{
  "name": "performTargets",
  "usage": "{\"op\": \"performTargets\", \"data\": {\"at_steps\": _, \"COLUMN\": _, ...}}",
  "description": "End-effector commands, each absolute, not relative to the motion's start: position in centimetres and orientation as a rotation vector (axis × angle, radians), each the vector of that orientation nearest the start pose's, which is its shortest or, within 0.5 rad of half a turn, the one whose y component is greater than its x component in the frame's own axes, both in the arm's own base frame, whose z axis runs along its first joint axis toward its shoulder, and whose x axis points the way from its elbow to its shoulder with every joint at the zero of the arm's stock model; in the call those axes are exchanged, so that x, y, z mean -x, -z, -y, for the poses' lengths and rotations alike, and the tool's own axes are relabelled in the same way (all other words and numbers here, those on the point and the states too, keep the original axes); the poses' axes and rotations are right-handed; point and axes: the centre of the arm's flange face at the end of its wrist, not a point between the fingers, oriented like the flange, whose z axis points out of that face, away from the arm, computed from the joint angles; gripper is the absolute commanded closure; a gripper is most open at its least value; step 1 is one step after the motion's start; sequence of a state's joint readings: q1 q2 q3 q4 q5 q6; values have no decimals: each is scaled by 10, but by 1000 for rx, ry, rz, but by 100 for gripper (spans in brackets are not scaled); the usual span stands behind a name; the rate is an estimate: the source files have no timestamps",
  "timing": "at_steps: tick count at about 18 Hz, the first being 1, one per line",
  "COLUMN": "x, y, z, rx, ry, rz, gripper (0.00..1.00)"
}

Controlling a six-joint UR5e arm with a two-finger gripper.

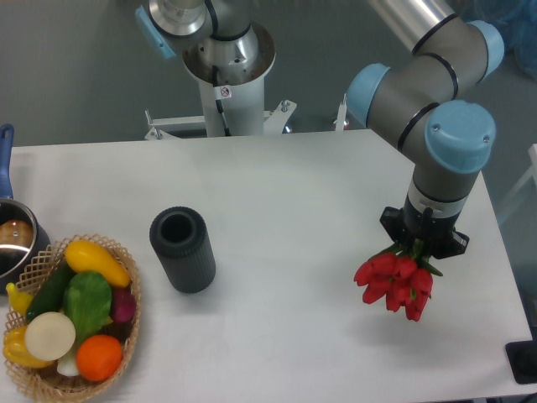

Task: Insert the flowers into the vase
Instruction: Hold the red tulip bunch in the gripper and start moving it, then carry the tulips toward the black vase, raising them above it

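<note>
At the far left edge, a metal pot (12, 239) with a blue handle is cut off by the frame, only part of its shiny rim showing. Next along, one woven wicker basket (126, 267) piled with produce: yellow, green, white, orange and a red-purple piece, some half buried. One vase (182, 249) stands upright on the white tabletop (285, 193), dark, ribbed, cylindrical, round mouth open. Well apart to the right hang the flowers (394, 281), a single bunch of red buds, perhaps eight or nine, heads down and clear of the surface. The pincer (417, 243) is mostly hidden under the arm's wrist; it looks clamped on the green stems.
</note>
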State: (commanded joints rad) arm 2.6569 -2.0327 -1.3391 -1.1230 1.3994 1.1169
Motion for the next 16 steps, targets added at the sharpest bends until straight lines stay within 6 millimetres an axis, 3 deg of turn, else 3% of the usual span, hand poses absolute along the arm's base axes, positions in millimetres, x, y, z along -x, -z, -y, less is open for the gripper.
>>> {"op": "performTargets", "data": {"at_steps": 5, "x": 503, "y": -434, "z": -464, "rx": 2571, "ry": -147, "rz": -29, "gripper": 99}}
{"op": "performTargets", "data": {"at_steps": 11, "x": 471, "y": -457, "z": -491, "rx": 2250, "ry": 92, "rz": -28, "gripper": 99}}
{"op": "performTargets", "data": {"at_steps": 16, "x": 452, "y": -469, "z": -510, "rx": 2185, "ry": 104, "rz": -53, "gripper": 97}}
